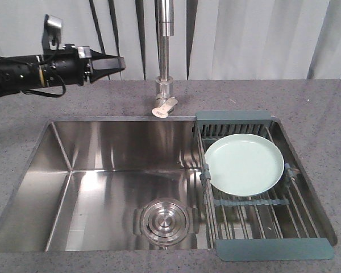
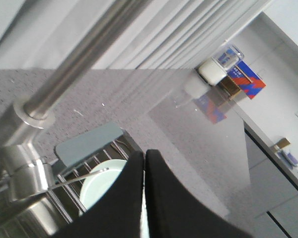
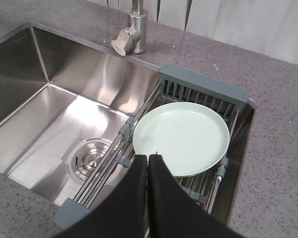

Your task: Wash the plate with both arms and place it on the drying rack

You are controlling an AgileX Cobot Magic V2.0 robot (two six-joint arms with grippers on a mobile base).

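Front view. Plate (image 1: 244, 164): pale mint green, lying flat and face up on the drying rack (image 1: 261, 199), which spans the right end of the steel sink (image 1: 102, 170). Left pincer (image 1: 115, 63): raised over the grey tabletop (image 1: 102, 99) at upper left, well apart from the plate, fingers drawn together on nothing. Faucet (image 1: 164, 57): stands behind the sink between that pincer and the rack, with no water seen running. Drain (image 1: 165, 220): round, steel, on the sink floor just left of the rack. Only a black tip of the right pincer appears here, at the right edge.

Left wrist view. Left pincer (image 2: 144, 198): black fingers pressed together, empty. The faucet column crosses the frame close by on the left; a slice of plate and rack wire shows below. A box and a jar (image 2: 223, 64) stand far off on the tabletop (contents not readable).

Right wrist view. Right pincer (image 3: 148, 193): fingers closed against each other, holding nothing, held high off to the right of the rack, not touching the plate. Sink basin dry-looking and bare.

Judgement: the plate already sits where it should end, so the task looks either finished or not begun (no wetness is discernible). If washing remains, the faucet is the main obstacle to the left arm.
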